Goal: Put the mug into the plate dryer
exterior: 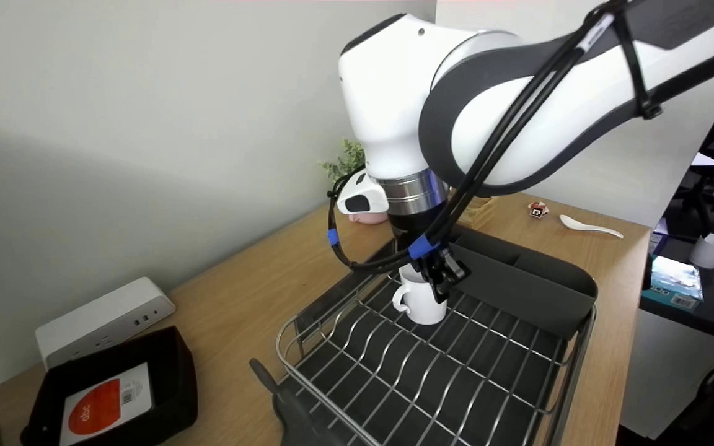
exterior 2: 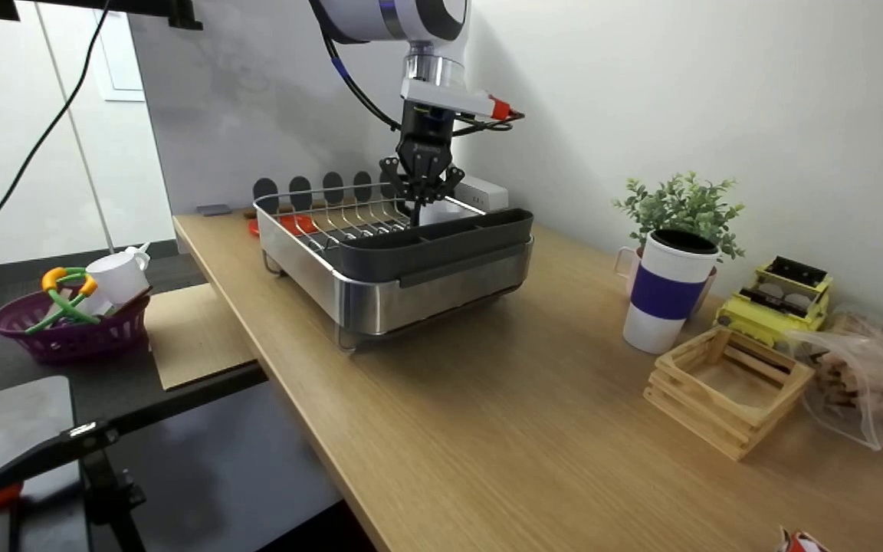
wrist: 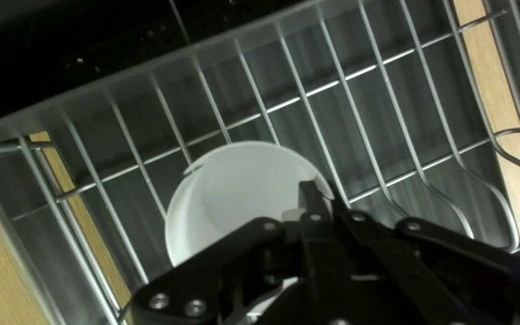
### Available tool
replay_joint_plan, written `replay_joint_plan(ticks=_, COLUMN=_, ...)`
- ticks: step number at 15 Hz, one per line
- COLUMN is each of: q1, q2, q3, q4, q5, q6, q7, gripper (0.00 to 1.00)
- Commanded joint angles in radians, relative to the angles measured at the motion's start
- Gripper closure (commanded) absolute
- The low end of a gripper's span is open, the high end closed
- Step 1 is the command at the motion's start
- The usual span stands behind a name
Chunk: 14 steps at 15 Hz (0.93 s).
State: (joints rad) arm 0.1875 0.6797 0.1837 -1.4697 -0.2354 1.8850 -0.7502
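Mug [exterior: 423,302] beneath end effector [wrist: 325,201], rim pinched

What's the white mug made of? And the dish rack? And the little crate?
White mug: probably glazed ceramic, being smooth and plain white, though plastic is possible.
Dish rack: silvery metal, maybe steel, since its side reflects light; its dark grey bin looks like matte plastic.
Little crate: likely bare wood, pale tan and slatted.
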Motion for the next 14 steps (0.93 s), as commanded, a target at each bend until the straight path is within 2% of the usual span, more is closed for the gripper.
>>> replay_joint_plan(ticks=1, q1=0.006, q2=0.037, q3=0.009, q4=0.065, q5=-0.002, q6=-0.049, q7=-0.024, gripper=0.7)
replay_joint_plan(ticks=2, q1=0.008, q2=0.041, q3=0.01, q4=0.07, q5=-0.002, q6=-0.051, q7=-0.024, gripper=0.68)
replay_joint_plan(ticks=11, q1=0.042, q2=-0.038, q3=0.016, q4=0.008, q5=-0.021, q6=-0.016, q7=0.025, gripper=0.06)
replay_joint_plan(ticks=12, q1=0.051, q2=-0.051, q3=0.015, q4=-0.004, q5=-0.027, q6=-0.01, q7=0.036, gripper=0.02)
replay_joint_plan(ticks=14, q1=0.069, q2=-0.077, q3=0.018, q4=-0.021, q5=-0.041, q6=-0.003, q7=0.061, gripper=0.0)
